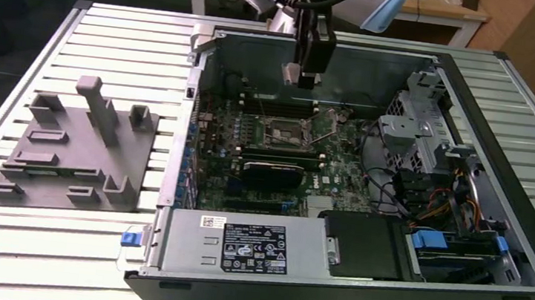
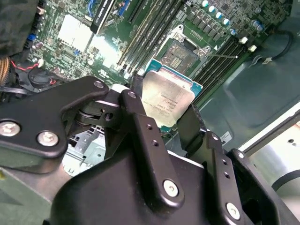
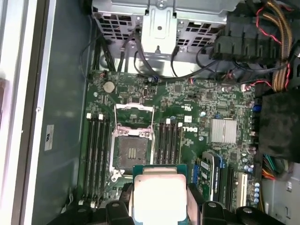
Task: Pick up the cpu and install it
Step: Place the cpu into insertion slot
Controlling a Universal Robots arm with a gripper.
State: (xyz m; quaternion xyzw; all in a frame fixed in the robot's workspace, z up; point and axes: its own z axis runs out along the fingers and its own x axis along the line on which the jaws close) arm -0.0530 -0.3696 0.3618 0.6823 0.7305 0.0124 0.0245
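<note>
Black two-fingered gripper [image 2: 165,110] is closed on the cpu [image 2: 168,96], a small flat square chip with a silvery metal top and pale green rim, its fingers [image 2: 140,122] pressing two opposite edges. The cpu hangs in the air above the green motherboard [image 3: 197,108], apart from the square black socket [image 3: 132,150], whose metal frame stands open. Around them lies the open dark computer case [image 1: 332,291] on a slatted metal table [image 1: 120,37], with a grey moulded fixture [image 1: 68,151] at the exterior view's left.
</note>
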